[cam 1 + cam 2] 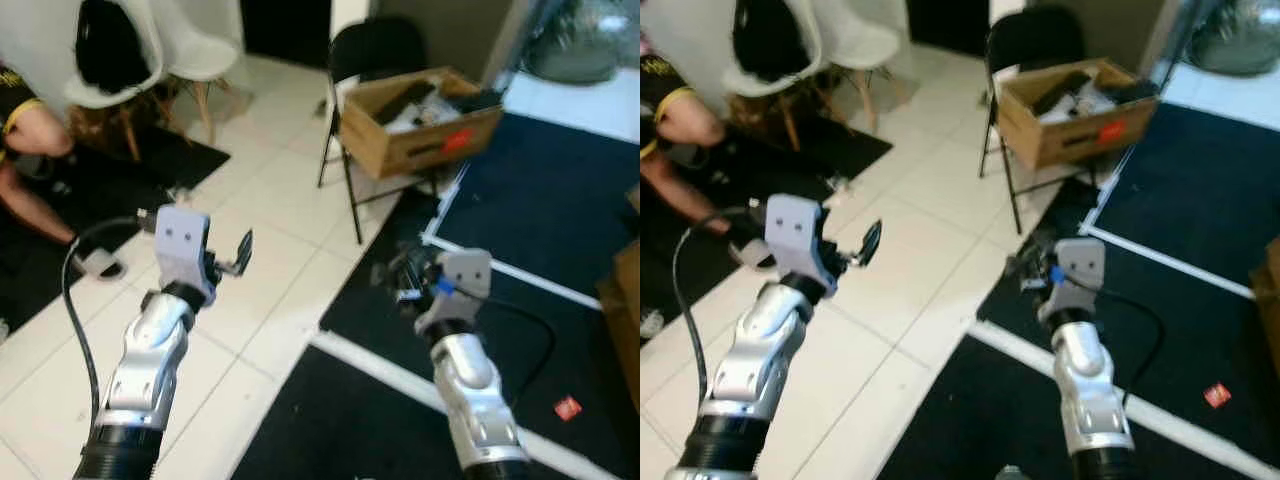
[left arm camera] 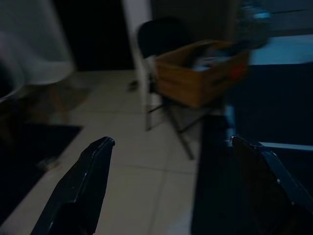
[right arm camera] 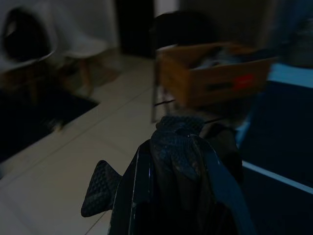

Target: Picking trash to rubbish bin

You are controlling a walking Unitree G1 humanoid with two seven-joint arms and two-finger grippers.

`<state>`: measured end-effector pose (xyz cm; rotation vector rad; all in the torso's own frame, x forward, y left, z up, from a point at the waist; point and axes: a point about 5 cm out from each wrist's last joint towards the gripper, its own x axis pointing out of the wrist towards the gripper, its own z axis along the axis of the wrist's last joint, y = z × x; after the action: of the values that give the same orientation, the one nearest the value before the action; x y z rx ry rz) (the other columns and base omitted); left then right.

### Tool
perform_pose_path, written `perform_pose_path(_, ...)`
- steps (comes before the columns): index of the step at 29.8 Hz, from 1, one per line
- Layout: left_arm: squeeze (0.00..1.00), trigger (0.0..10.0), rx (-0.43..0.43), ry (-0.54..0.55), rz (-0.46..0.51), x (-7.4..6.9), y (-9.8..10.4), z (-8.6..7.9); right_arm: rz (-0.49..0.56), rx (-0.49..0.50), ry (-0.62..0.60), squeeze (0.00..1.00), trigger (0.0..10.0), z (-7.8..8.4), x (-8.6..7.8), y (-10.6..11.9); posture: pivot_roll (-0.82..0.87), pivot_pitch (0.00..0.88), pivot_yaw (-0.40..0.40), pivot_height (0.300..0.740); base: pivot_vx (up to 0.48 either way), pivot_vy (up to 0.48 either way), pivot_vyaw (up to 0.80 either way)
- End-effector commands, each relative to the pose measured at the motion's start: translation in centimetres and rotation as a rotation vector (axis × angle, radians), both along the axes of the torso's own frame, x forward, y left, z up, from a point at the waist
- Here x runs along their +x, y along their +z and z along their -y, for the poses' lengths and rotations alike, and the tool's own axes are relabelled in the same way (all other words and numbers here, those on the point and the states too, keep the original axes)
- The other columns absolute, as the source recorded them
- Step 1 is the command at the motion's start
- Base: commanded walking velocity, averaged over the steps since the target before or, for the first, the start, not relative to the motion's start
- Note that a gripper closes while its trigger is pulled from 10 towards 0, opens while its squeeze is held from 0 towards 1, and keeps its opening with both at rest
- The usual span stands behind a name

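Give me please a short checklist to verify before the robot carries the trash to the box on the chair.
1. Right hand shut on the dark crumpled trash: ok.
2. Left hand open and holding nothing: ok.
3. Cardboard box on the black folding chair in view ahead: ok.
4. Whether this box is the rubbish bin: cannot tell.
5. Person sitting at the far left, away from the box: ok.
6. Red scrap lies on the dark mat: not ok, not yet picked.

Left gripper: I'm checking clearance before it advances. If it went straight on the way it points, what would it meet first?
Probably the cardboard box on the black folding chair; the open left gripper aims roughly there, though depth is unclear.
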<state>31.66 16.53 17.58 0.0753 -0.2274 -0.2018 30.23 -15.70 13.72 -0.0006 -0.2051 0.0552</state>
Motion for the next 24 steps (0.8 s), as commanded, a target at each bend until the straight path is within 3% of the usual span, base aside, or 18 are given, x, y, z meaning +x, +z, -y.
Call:
perform_pose_path(1,0.00,10.0,0.012,0.010,-0.034,0.0,-0.7,-0.6,-0.011,0.000,-0.001,0.00,10.0,-0.3,-0.3,-0.5,0.04,0.131,0.108,0.740,0.000,0.000,-0.80)
perform_pose_path(5,0.00,10.0,0.002,0.026,-0.039,-0.1,-1.1,-0.7,-0.006,-0.013,0.016,0.00,10.0,-0.4,-0.1,-0.2,0.03,0.133,0.080,0.740,0.000,0.000,-0.80)
perform_pose_path(10,0.00,10.0,-0.041,0.106,-0.045,-1.2,-2.2,-1.2,-0.013,-0.047,0.087,0.00,10.0,-0.6,0.8,0.4,0.02,0.131,-0.028,0.740,0.000,0.000,-0.80)
perform_pose_path(17,0.00,10.0,-0.066,0.143,-0.060,-2.0,-3.0,-1.3,-0.009,-0.075,0.130,0.00,10.0,-0.7,1.7,1.0,0.02,0.132,-0.059,0.740,0.000,0.000,-0.80)
perform_pose_path(21,0.00,10.0,-0.089,0.151,-0.125,-2.1,-4.1,-1.5,-0.018,-0.066,0.128,0.00,10.0,-0.7,2.0,0.9,0.02,0.125,-0.045,0.740,0.000,0.000,-0.79)
perform_pose_path(23,0.00,10.0,-0.130,0.159,-0.184,-1.8,-4.9,-1.5,-0.183,-0.028,0.130,0.00,10.0,-0.4,1.9,-1.8,0.02,0.120,-0.016,0.740,0.000,0.000,-0.25)
perform_pose_path(24,0.00,10.0,-0.130,0.159,-0.184,-1.8,-4.9,-1.5,-0.183,-0.028,0.130,0.00,10.0,-0.4,1.9,-1.8,0.02,0.120,-0.016,0.740,0.000,0.000,0.00)
